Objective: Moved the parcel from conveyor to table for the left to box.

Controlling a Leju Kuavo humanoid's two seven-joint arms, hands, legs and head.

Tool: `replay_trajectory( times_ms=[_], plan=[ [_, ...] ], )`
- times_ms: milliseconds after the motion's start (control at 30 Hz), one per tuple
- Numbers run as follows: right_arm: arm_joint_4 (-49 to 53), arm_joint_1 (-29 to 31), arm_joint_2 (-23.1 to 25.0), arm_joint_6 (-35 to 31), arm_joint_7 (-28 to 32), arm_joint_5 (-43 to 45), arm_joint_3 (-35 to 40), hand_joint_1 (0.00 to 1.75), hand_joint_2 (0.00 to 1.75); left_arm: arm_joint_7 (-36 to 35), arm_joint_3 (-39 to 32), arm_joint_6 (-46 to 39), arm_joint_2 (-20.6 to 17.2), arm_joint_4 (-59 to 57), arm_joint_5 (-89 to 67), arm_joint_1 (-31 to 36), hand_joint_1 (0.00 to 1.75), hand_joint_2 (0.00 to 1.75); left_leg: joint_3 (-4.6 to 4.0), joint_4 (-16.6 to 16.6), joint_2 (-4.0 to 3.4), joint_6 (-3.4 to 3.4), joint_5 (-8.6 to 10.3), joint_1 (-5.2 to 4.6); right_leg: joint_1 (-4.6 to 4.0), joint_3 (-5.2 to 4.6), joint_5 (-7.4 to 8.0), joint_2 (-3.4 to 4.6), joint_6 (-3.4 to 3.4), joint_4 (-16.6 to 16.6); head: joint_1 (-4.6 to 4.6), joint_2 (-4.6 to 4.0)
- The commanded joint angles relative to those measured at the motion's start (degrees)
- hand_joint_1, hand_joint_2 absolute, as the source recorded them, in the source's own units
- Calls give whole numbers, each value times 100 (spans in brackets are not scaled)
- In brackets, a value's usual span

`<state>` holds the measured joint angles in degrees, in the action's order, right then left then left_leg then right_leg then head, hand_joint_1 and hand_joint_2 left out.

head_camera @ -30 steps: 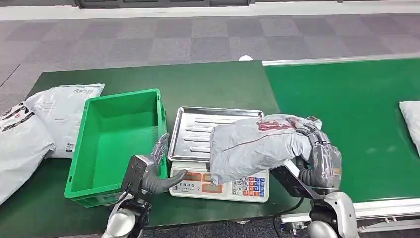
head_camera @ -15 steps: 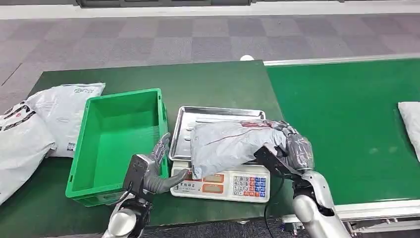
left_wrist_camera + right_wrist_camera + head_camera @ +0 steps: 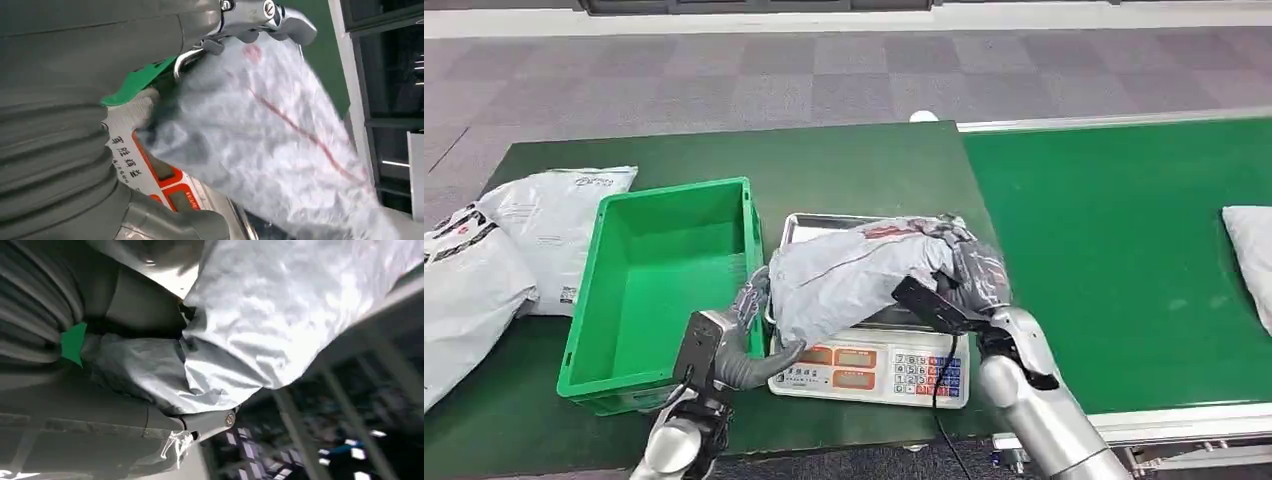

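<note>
Since the earlier frame our right hand (image 3: 979, 280) has carried the parcel (image 3: 864, 270) leftward, gripping it over the scale (image 3: 874, 370). Our left hand (image 3: 742, 345), fingers spread and holding nothing, waits beside the box (image 3: 664, 280). Conveyor (image 3: 1124, 250) transfer nearly done; release and boxing remain.

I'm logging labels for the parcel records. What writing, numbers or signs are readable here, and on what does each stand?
Little reads fully.
Scale: keypad digits 0 to 9, display markings unreadable; in the left wrist view Chinese characters on its face, blurred.
Held grey parcel: red marks, unreadable.
White parcel left of the green crate: a small logo and a label, too small.
</note>
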<state>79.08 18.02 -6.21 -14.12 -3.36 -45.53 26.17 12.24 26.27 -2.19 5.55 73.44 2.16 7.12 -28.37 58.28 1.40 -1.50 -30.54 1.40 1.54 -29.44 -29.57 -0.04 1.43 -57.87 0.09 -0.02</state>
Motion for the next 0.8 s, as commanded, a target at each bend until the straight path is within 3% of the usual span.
replay_trajectory(
  times_ms=[33,400,800],
  plan=[
    [187,384,50,-56,136,162,996,0,175,117,151,-205,-204,-600,108,93,0,175,-18,-16,-37,10,17,-2,-1,-31,25,25,-16,13,0,0],
    [141,314,-30,-230,208,371,836,0,175,103,92,-279,-207,-547,107,91,0,175,-45,-21,-39,13,34,-2,-1,-51,45,24,-20,18,0,0],
    [141,314,-30,-230,208,371,836,0,175,103,92,-279,-207,-547,107,91,0,175,-20,-11,-28,7,22,-1,-2,-31,29,19,-18,6,0,0]
  ],
)
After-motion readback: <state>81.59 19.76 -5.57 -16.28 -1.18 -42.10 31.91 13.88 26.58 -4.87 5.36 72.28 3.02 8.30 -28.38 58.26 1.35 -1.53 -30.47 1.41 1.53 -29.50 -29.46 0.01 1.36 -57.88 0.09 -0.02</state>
